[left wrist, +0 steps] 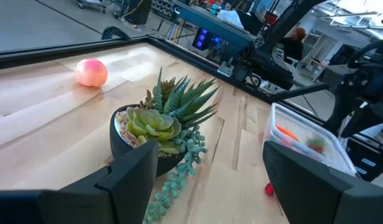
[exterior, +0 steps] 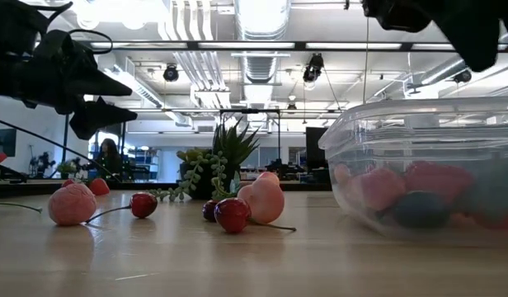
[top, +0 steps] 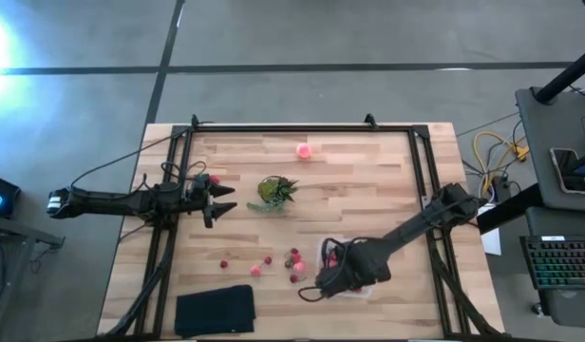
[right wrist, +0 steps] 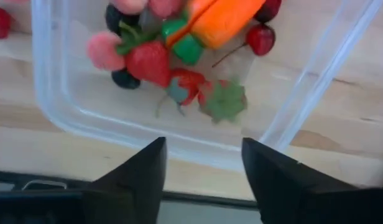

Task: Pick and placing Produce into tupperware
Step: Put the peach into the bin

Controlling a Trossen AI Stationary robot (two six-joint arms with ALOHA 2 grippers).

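Note:
The clear tupperware sits on the near right part of the table and holds an orange piece, strawberries and dark berries. My right gripper hovers open above the box's wall and touches nothing; the low view shows the gripper higher than the box. Loose berries lie on the wood left of the box. A peach-pink round piece rests near the far edge. My left gripper is open at the table's left and points at the potted green plant.
A flat black pad lies at the near edge, left of centre. The potted plant stands mid-table between the two arms. Black frame rails run along the table's left, far and right sides. Bare wood shows between the plant and the peach.

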